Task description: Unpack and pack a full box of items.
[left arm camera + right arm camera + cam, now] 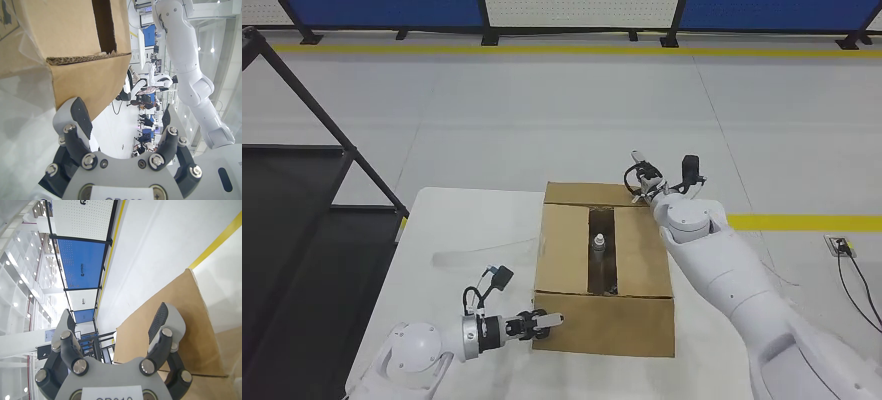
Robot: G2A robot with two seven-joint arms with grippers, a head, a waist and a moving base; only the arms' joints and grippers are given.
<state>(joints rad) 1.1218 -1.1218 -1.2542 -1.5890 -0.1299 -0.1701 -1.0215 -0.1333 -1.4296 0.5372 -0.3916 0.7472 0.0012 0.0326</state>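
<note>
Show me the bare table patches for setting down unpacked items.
Widest bare patch: the table between the cardboard box and the table's left edge. Crowded: the box's near-left corner, at the left gripper, and far-right corner, at the right gripper.

We see logos [82,270] on the blue panel [90,255] and white panel [88,298], and cut-off labels [121,193] on the left gripper [124,103] and right gripper [114,308].

Bottle [597,243] inside box [564,250] (box on table [467,225]).
</note>
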